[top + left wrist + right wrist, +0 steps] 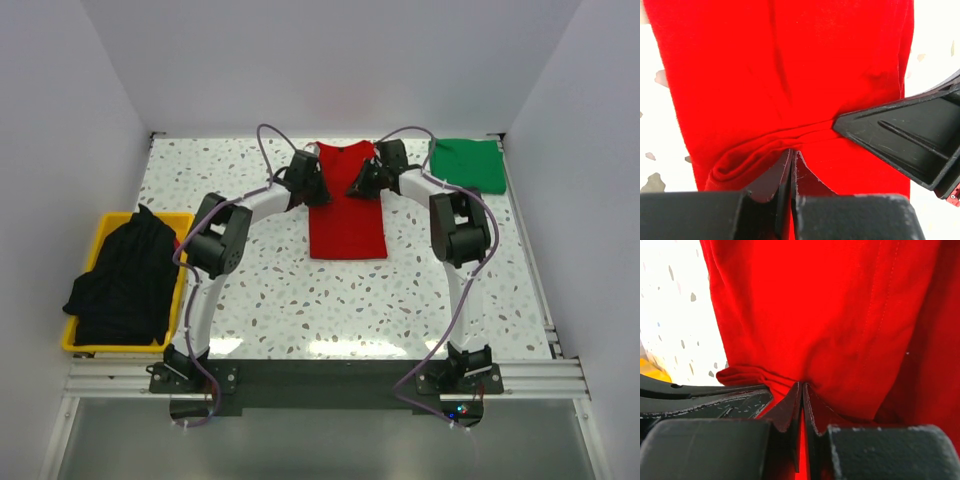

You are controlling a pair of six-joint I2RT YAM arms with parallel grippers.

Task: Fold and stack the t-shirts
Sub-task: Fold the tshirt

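Observation:
The red t-shirt (346,215) lies as a narrow folded strip at the far middle of the table. My left gripper (316,186) is shut on its middle, in from the left edge; in the left wrist view (791,152) the cloth (790,75) bunches at the closed tips. My right gripper (362,184) is shut near its middle, in from the right edge; it shows in the right wrist view (802,386) pinching the red cloth (830,315). The green t-shirt (467,164) lies folded at the far right. The black t-shirt (125,280) is heaped in a yellow bin.
The yellow bin (176,290) stands on the table's left side. White walls close in the far, left and right sides. The right finger (900,145) crosses the left wrist view. The speckled tabletop (330,300) lies between the arms.

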